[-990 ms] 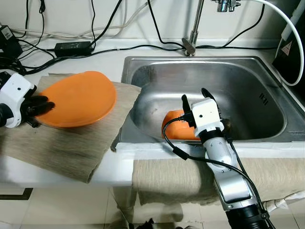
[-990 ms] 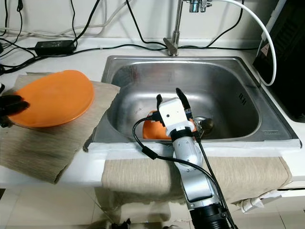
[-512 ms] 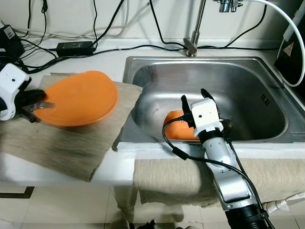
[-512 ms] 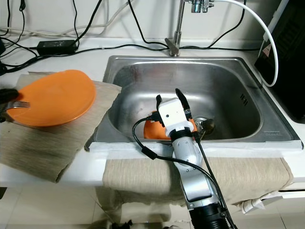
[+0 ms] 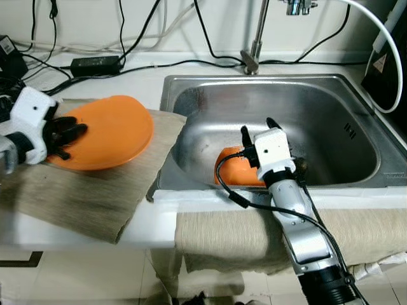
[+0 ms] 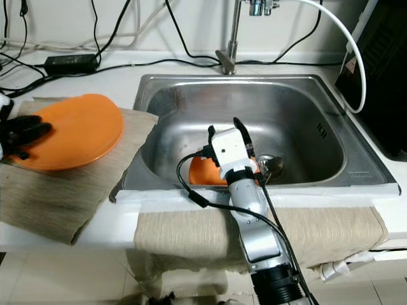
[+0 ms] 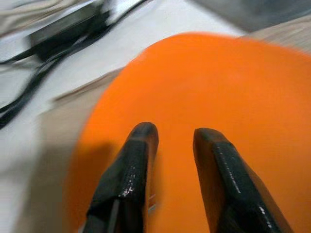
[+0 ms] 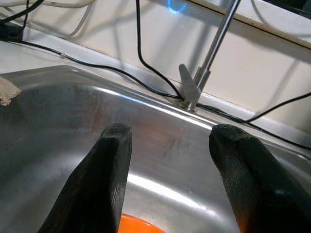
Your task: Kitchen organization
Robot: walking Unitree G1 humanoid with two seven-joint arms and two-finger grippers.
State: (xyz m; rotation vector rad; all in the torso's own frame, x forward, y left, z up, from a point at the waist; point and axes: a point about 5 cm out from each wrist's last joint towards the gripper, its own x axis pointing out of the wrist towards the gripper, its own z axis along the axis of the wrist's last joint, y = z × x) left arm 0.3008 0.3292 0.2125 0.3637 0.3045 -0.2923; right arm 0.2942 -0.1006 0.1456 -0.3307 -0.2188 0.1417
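Note:
An orange plate (image 5: 105,130) lies on a beige cloth (image 5: 95,187) on the counter left of the sink. My left gripper (image 5: 68,135) hovers over the plate's left part. In the left wrist view its fingers (image 7: 138,150) stand a little apart above the orange surface, open, with nothing between the tips. A second orange dish (image 5: 230,176) rests in the steel sink (image 5: 331,114) near the front wall. My right gripper (image 5: 259,127) hangs open just above it, and the dish (image 8: 138,225) peeks in below the spread fingers.
A faucet (image 5: 254,54) rises behind the sink. Black cables and a power adapter (image 5: 96,62) lie on the counter at the back left. A dark appliance (image 5: 389,60) stands at the right. A towel (image 5: 356,229) hangs over the counter front.
The plate already lay on the cloth a second ago; it still lies there and my left gripper has moved in over it. The right arm has not moved.

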